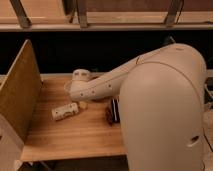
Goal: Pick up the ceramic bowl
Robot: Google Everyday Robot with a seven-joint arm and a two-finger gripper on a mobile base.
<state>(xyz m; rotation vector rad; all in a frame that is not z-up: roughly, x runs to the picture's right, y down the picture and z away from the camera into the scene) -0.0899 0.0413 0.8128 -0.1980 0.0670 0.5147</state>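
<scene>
Camera view: arm [100, 86] stretched left over the wooden worktop [75, 135], and honestly can't tell where the ceramic bowl sits.
Dark striped packet sits low under the arm, tucked against the big white housing [160, 110]; can't tell if the pincer's clenched or released. Left of the packet lies a white bottle-ish thing [65, 111]. Tan divider [20, 90] stands at the left edge.

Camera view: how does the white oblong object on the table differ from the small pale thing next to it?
The white oblong object is much larger than the small pale thing. The oblong object lies lengthwise and bears dark marks; the pale thing is plain and roundish. Both rest on the wooden table, below the white gripper, which hangs at the end of the arm.
</scene>
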